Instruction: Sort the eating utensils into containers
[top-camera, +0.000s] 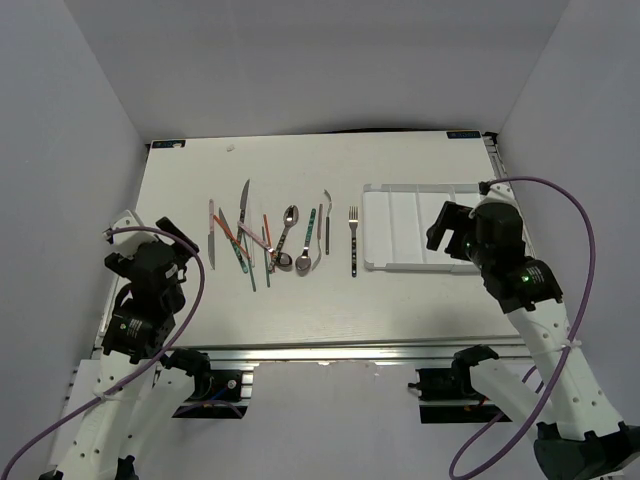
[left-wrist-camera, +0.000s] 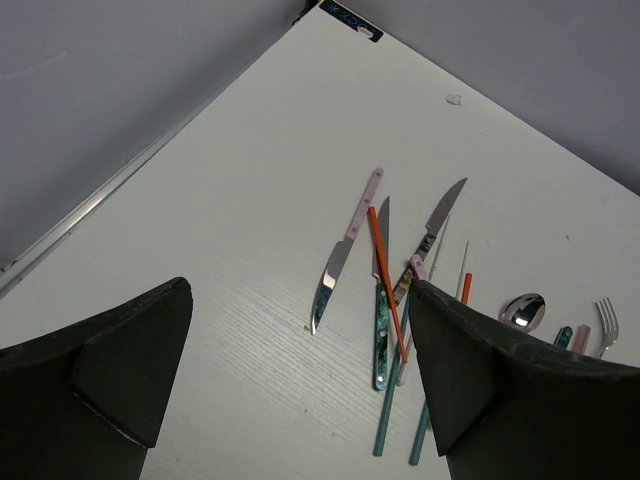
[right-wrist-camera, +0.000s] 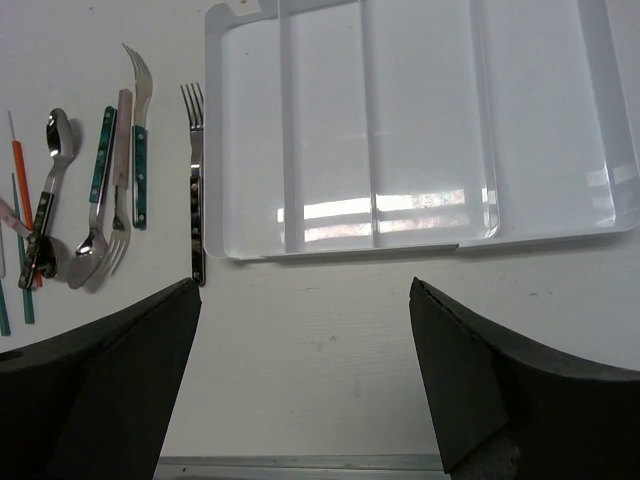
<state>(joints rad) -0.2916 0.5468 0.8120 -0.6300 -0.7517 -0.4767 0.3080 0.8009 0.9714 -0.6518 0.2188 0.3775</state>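
Left tool and right tool both gape wide, empty; utensils lie loose on the table left of the bare tray; I judge the lone fork beside it best first, pinched mid-handle.

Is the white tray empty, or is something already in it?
Empty. The tray shows only bare plastic in its visible compartments; the utensils lie outside it.
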